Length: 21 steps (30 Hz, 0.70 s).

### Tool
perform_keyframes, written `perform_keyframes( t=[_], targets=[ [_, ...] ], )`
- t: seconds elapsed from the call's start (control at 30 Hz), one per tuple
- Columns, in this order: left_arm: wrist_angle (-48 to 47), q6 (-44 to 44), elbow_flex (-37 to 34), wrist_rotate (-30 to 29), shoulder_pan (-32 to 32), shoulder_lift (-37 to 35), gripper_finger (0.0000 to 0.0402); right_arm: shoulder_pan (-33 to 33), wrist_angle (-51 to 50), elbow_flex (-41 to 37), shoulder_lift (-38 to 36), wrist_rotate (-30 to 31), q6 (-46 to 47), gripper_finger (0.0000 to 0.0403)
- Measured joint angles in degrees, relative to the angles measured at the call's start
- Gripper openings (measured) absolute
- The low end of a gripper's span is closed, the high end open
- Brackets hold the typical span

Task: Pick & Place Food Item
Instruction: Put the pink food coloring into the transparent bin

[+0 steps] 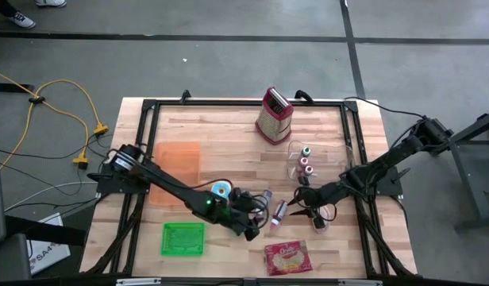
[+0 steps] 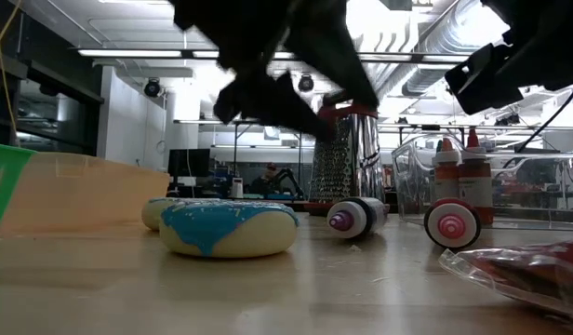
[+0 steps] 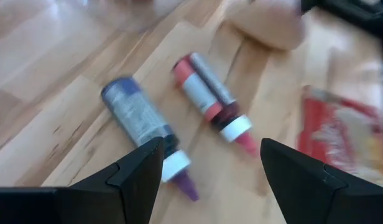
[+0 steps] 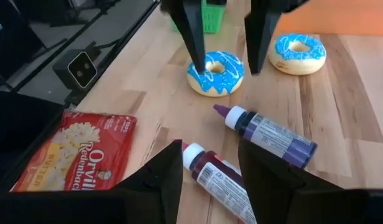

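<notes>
The left pincer (image 4: 221, 46) hangs spread above the purple and red tubes; the right pincer (image 4: 210, 163), half-spread, holds nothing, red tube (image 4: 219, 180) beneath.

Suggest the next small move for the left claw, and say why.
Probably ease the left claw down while shifting it toward the purple-capped tube. It is open above the table, but that tube lies near one finger rather than centred in the gap, with the red-capped tube close beside it. The right claw waits open nearby.
</notes>
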Motion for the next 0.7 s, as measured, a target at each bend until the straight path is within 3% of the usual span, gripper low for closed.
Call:
perform_keyframes(
  t=[0.7],
  targets=[
    [-4.4,-2.0,0.0,-0.6,4.5,1.0,0.0262,0.0,-0.3,0.0,0.0,2.7,0.2,0.0144]
  ],
)
